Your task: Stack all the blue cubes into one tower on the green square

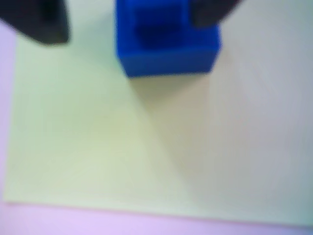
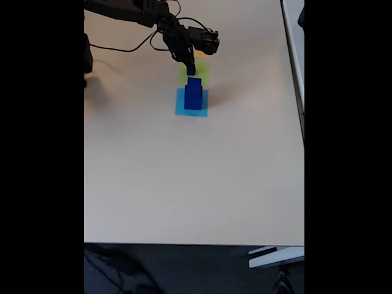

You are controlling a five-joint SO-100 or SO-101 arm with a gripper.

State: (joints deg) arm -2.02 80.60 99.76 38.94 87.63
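The wide pale tabletop (image 2: 196, 177) carries a flat lime-green paper square (image 1: 88, 147) and, just in front of it in the fixed view, a flat light-blue paper square (image 2: 192, 109) on which a stack of dark-blue cubes (image 2: 193, 95) stands, stepped and upright. Over the green patch the black two-finger gripper (image 1: 127, 22) hangs with a small dark-blue cube (image 1: 166, 44) between its fingers; whether they press on it I cannot tell, the wrist view being blurred. The cubes look light, stiff and smooth-sided: I'd grip opposite flat faces, squarely.
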